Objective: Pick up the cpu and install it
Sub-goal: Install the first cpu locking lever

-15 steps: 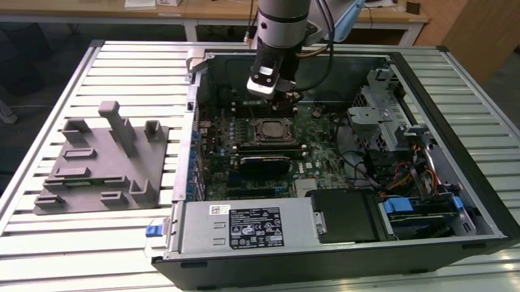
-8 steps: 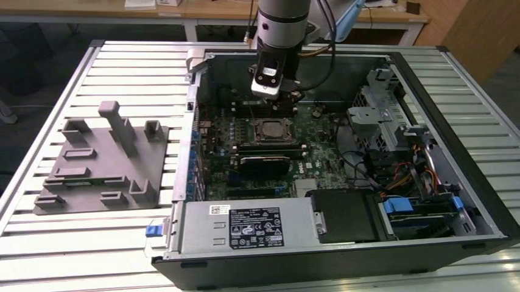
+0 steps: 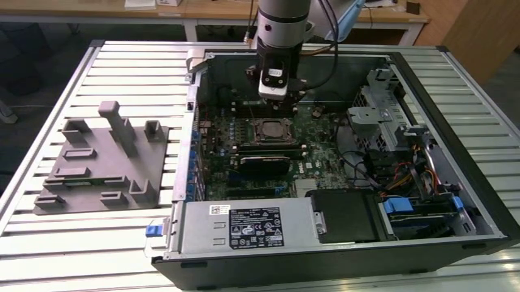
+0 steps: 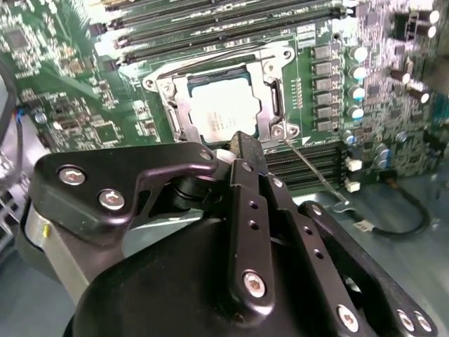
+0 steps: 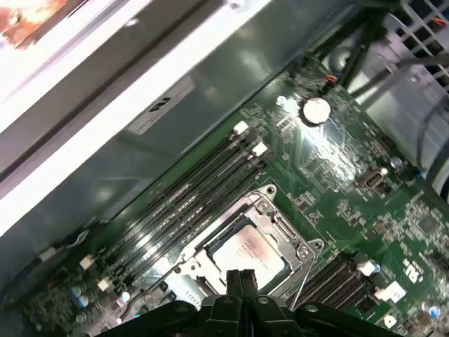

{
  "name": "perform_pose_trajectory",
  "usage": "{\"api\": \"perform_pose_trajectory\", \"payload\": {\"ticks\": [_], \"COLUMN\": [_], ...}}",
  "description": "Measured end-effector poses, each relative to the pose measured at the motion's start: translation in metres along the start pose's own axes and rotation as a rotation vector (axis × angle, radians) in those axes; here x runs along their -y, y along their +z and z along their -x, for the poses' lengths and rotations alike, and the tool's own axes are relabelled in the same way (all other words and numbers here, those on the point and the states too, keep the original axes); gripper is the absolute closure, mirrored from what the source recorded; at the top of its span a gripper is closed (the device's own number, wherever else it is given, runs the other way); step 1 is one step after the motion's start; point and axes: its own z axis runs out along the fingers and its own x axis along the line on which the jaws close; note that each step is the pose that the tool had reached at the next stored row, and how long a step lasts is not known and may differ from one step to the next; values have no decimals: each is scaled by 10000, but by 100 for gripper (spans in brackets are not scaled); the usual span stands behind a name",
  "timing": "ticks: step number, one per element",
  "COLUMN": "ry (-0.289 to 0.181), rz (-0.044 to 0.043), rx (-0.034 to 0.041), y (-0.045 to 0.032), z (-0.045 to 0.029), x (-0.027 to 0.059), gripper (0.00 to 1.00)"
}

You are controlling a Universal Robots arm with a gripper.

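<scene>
The pale silver square cpu (image 4: 223, 112) is lying flat within the metal-framed motherboard socket (image 4: 175, 116), so it appears seated. The black claw (image 5: 240, 279) is hovering just beside its 6 o'clock edge, fingers clenched together, grasping nothing.

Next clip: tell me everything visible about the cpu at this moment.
The cpu is a small flat square chip with a pale silver metal top and a thin darker rim. It lies flat in the metal-framed socket on the green motherboard, inside the open computer case. In both wrist views the socket frame surrounds its edges. The black tool, fingers together, sits just above it and holds nothing; whether they touch cannot be told.
</scene>
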Motion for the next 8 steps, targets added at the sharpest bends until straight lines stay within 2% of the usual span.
{"api": "perform_pose_trajectory", "payload": {"ticks": [8], "ry": [-1467], "rz": [-25], "rx": [-43], "y": [3], "z": [0], "x": [0], "gripper": [89]}}
